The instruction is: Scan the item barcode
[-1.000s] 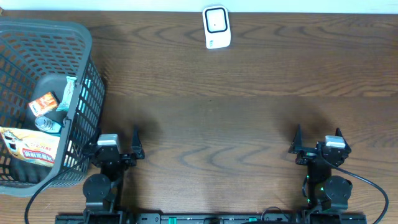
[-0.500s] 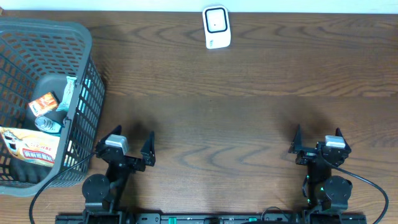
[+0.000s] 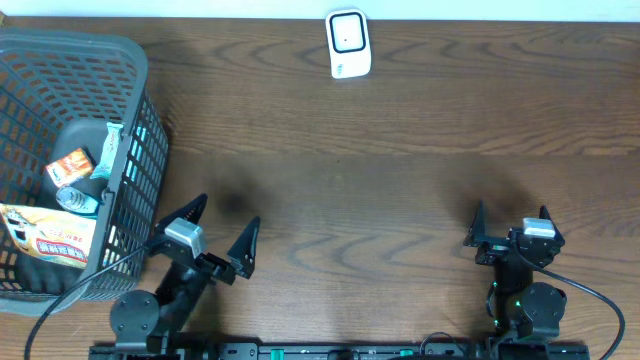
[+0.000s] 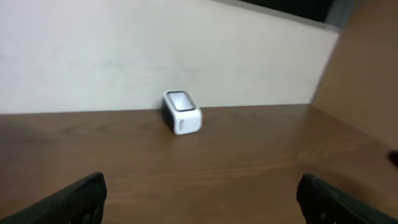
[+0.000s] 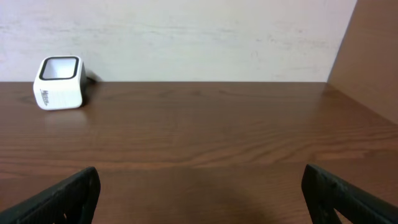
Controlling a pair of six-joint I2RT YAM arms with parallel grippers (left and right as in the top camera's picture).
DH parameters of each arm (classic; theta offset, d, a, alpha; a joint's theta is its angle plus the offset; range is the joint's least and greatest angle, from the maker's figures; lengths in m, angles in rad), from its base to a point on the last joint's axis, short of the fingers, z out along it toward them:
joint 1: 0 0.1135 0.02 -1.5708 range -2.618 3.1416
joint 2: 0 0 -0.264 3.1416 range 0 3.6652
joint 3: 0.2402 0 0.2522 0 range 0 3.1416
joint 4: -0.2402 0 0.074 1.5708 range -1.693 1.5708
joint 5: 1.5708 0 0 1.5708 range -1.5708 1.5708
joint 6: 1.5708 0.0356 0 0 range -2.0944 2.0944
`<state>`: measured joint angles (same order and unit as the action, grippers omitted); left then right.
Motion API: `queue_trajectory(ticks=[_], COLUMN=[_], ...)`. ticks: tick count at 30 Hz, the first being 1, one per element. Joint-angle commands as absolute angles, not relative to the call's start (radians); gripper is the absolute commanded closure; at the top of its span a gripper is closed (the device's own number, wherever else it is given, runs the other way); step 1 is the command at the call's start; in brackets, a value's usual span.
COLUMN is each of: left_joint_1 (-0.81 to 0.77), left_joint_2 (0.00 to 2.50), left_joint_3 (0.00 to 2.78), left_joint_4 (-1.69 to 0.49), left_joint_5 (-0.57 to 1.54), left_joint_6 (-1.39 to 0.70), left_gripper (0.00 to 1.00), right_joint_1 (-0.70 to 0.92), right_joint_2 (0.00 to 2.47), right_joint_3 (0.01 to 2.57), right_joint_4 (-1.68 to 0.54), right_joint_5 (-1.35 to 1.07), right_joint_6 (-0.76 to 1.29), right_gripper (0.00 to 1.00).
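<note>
Left end effector (image 3: 230, 210) lower left, right end effector (image 3: 511, 212) lower right: both wide open, both empty. I judge nothing's picked yet. Next I reach into the basket (image 3: 140, 60) at far left for the orange packet (image 3: 70, 165). The wrist views catch only the scanner (image 4: 181, 112), and overhead alone shows the basket.

Scanner (image 3: 348, 43) on table (image 3: 400, 150), well ahead of the fingers, between left gripper (image 3: 228, 212) and right gripper (image 3: 510, 208). Basket (image 3: 148, 170) holding packets (image 3: 50, 240) just left of the left fingers.

A dark wood-grain table (image 3: 400, 180) meets a pale, scuffed wall (image 5: 186, 37), with a brown board (image 5: 379, 50) standing at the right.
</note>
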<state>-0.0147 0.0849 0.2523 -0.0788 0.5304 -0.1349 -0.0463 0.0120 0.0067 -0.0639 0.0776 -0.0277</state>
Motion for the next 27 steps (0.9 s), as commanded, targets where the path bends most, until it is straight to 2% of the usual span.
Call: queue_trajectory(ticks=[1, 9, 15, 21, 27], left_joint_1=[-0.01, -0.01, -0.01, -0.01, -0.01], left_joint_2=[0.159, 0.34, 0.468, 0.523, 0.558], left_joint_3=[0.348, 0.52, 0.656, 0.663, 0.66], left_joint_4=[-0.073, -0.075, -0.226, -0.267, -0.284], left_joint_5=[0.629, 0.648, 0.652, 0.905, 0.937], left_joint_6=[-0.154, -0.251, -0.316, -0.311, -0.318], left_gripper=[0.02, 0.02, 0.02, 0.02, 0.02], right_joint_1=[-0.038, -0.038, -0.038, -0.038, -0.038], right_joint_2=[0.007, 0.007, 0.007, 0.007, 0.007], right_joint_3=[0.006, 0.006, 0.006, 0.006, 0.006], right_joint_4=[-0.068, -0.068, -0.068, -0.068, -0.068], right_joint_5=[0.069, 0.069, 0.069, 0.069, 0.069], right_joint_6=[-0.039, -0.039, -0.039, -0.039, -0.039], right_gripper=[0.01, 0.01, 0.01, 0.01, 0.01])
